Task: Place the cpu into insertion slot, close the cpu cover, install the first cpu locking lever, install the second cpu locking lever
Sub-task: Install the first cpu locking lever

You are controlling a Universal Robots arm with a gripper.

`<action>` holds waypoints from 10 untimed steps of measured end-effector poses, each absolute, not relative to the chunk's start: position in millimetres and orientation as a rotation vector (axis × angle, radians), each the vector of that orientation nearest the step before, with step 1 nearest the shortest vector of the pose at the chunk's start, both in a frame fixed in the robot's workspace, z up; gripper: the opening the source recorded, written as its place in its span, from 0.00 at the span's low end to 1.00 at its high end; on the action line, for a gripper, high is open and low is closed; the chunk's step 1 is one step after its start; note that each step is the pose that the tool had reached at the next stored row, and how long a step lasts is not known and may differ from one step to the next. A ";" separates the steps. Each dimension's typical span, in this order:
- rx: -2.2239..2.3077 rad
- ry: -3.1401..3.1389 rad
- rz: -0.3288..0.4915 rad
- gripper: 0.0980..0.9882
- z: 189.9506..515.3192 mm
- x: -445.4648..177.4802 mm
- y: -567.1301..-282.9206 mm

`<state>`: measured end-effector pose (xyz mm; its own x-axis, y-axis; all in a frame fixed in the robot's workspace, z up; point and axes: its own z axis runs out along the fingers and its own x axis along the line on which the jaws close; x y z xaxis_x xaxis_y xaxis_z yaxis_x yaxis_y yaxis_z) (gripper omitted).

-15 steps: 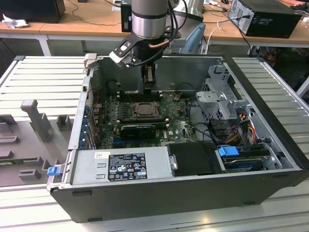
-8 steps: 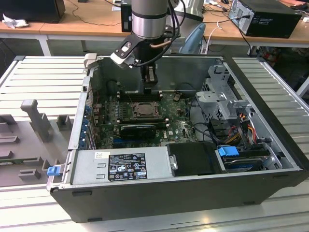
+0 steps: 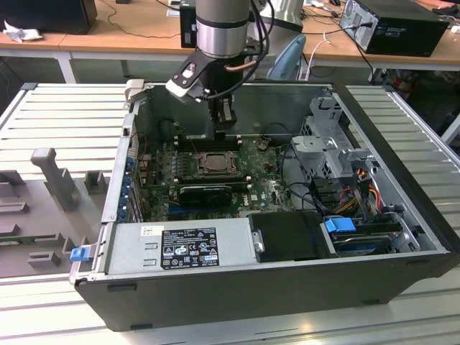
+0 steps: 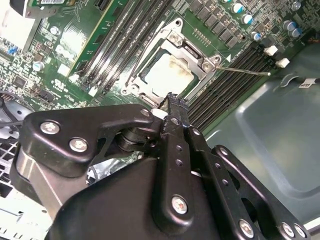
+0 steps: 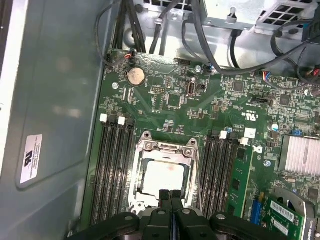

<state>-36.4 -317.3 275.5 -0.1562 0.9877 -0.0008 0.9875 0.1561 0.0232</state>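
The insertion slot [image 3: 214, 164] sits mid-motherboard inside the open computer case. In both wrist views the cpu [image 5: 162, 177] [image 4: 167, 75] lies in it, pale silver face up. The cpu cover [image 5: 145, 150] [image 4: 175, 40] lies flat around the chip as a silver frame. A thin silver lever rod [image 4: 245, 71] runs from the socket corner out over the memory slots. My gripper [image 5: 170, 197] [image 4: 172, 102] [image 3: 224, 133] hangs just above the socket's edge, fingers pressed together with nothing between them.
Long black memory slots [image 5: 114, 165] flank the socket on both sides. A finned heatsink [image 5: 300, 155] and cable bundles [image 5: 165, 25] lie farther across the board. The grey case wall [image 5: 50, 100] stands close beside the memory slots. The power supply [image 3: 180, 248] fills the left part of the case's front.
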 end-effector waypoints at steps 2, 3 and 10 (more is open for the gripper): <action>2.017 2.388 0.027 0.01 275.5 -36.5 -317.3; 2.008 2.396 0.027 0.01 275.5 -36.5 -317.3; 1.949 2.445 0.028 0.01 275.5 -36.5 -317.3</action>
